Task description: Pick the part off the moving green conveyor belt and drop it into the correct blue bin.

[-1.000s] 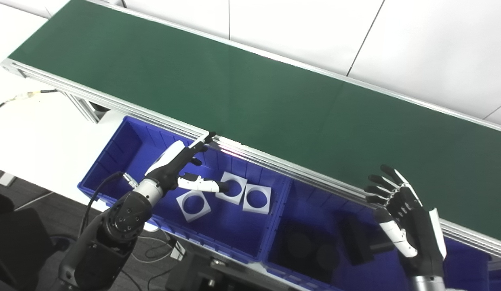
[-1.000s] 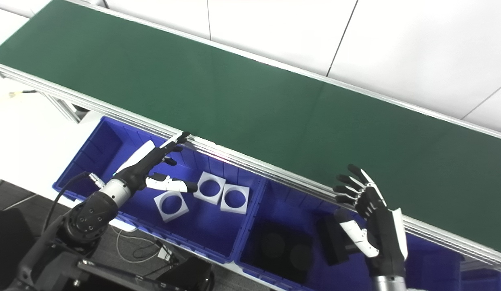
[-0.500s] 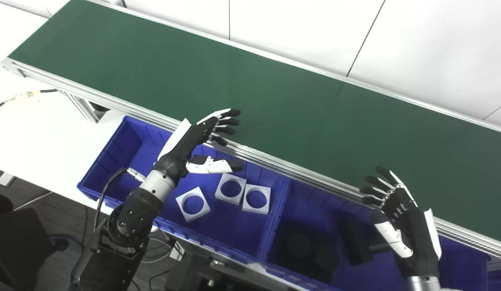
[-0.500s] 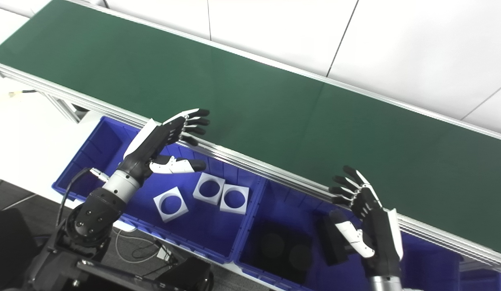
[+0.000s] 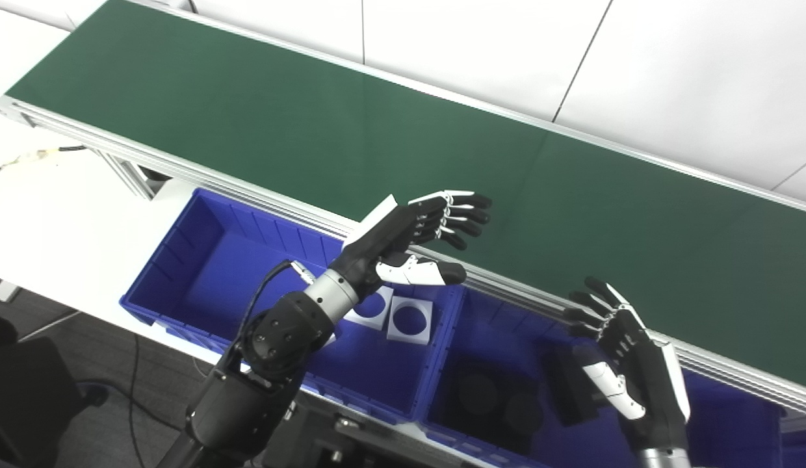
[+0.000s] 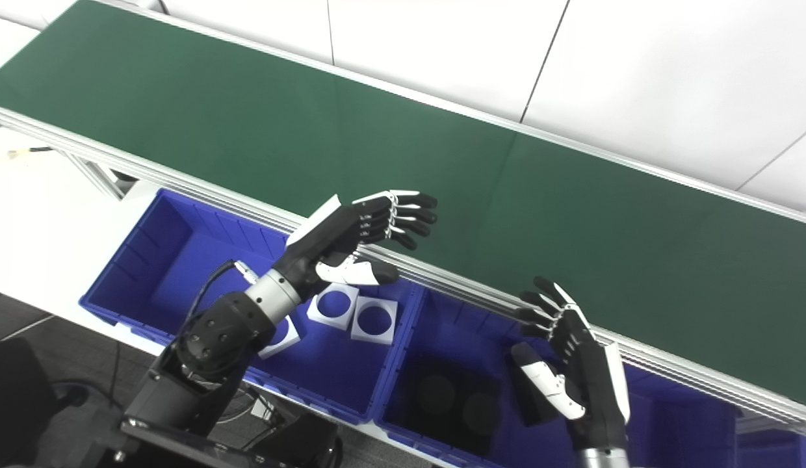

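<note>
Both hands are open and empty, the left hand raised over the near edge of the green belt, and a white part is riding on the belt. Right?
Not quite: the green belt carries no part in either eye view. The white square parts lie in the left blue bin. The rest holds: left hand and right hand are open and empty, the left over the belt's near edge.

Green conveyor belt (image 5: 390,136): surface bare along its whole visible length, open to approach from above. Aluminium side rail (image 5: 507,289): runs between belt and bins, a raised edge to cross. Left blue bin (image 5: 182,260): far-left floor bare; white square parts with round holes (image 5: 409,318) lie at its right end, partly hidden by the left hand (image 5: 409,244), fingers spread, empty, above the rail. Right blue bin (image 5: 487,325): dark parts (image 5: 500,403) cover the floor. Right hand (image 5: 630,367): fingers apart, empty, over this bin beside the rail.
</note>
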Tool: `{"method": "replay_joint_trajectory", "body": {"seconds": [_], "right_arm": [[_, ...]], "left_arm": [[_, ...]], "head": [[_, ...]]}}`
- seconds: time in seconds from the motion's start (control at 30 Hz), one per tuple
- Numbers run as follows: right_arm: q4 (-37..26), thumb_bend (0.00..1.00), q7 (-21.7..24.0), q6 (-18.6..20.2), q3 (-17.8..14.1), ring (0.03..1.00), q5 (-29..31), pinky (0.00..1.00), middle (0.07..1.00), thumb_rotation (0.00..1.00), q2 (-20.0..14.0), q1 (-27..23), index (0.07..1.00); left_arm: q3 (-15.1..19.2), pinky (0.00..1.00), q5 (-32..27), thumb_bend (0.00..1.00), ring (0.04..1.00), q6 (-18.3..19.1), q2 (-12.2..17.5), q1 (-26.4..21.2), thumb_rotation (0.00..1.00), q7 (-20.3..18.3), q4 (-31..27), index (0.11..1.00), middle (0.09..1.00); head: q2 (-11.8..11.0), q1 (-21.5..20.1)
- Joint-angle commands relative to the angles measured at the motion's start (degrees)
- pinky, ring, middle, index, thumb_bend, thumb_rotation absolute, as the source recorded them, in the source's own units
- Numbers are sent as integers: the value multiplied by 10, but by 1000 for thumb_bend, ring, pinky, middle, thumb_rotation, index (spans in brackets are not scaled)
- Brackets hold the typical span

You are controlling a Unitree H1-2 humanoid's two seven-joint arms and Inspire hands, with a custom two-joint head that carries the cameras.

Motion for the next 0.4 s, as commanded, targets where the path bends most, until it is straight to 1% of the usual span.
{"method": "replay_joint_trajectory", "body": {"seconds": [0.0,0.1,0.13,0.17,0.2,0.23,0.37], "right_arm": [[-22,736,-2,-25,3,759,-5,672,806,630,6,5,862],[-23,744,-4,-26,8,768,-9,686,806,638,12,9,857],[-23,743,-4,-27,8,767,-8,684,806,637,14,10,856],[-23,737,-5,-27,9,766,-8,683,806,636,16,11,856],[-23,733,-5,-27,10,764,-7,681,805,633,19,12,854],[-24,733,-6,-27,10,763,-8,681,804,631,21,13,853],[-25,727,-9,-28,16,761,-22,677,801,632,29,17,851]], "left_arm": [[-4,611,5,963,693,-42,-4,-16,629,4,10,786,746],[0,596,-10,917,681,-67,-10,-13,636,3,40,775,737],[2,596,-18,915,683,-73,-11,-11,640,0,49,773,736],[4,598,-27,911,686,-79,-11,-8,644,-2,57,774,738],[5,596,-32,913,687,-81,-10,-6,652,-4,62,774,737],[6,595,-37,921,684,-79,-8,-2,658,-6,65,774,734],[10,599,-52,931,672,-76,3,10,666,-15,73,774,722]], "head": [[1,0],[-4,-31],[-4,-31],[-5,-48],[-5,-48],[-6,-72],[-8,-139]]}}
